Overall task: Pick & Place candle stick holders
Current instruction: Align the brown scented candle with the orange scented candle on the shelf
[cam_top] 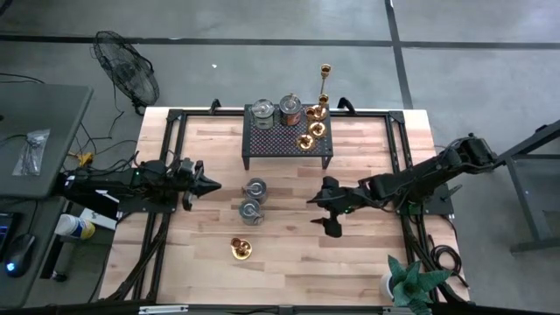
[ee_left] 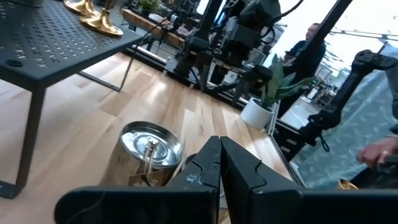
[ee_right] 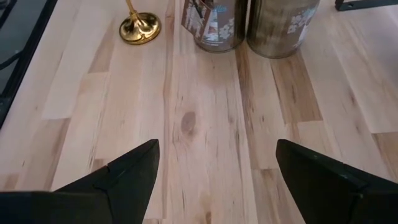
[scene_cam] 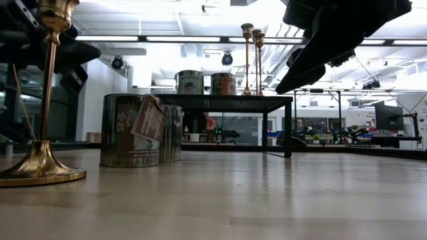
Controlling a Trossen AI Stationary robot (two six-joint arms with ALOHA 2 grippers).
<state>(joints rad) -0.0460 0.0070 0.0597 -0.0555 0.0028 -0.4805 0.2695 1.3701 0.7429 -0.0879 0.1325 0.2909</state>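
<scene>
Two silvery cups (cam_top: 255, 187) (cam_top: 250, 210) and a brass candlestick (cam_top: 241, 249) stand on their bases on the wooden table. Two more cups (cam_top: 262, 112) (cam_top: 290, 109) and three brass candlesticks stand on the black stand (cam_top: 287, 138). My right gripper (cam_top: 324, 216) hangs open above bare wood, right of the two table cups (ee_right: 214, 25) (ee_right: 280, 25), its fingers slanting down toward them. My left gripper (cam_top: 214, 185) is shut and level at the table's left, pointing at the nearer cup (ee_left: 146, 152).
A potted plant (cam_top: 411, 282) stands at the near right corner. A black frame (cam_top: 175, 118) runs along the table's edges. Bare wood lies between my right gripper and the cups. A person (ee_left: 311, 43) shows beyond the table, and a fan (cam_top: 127, 74) stands off the far left.
</scene>
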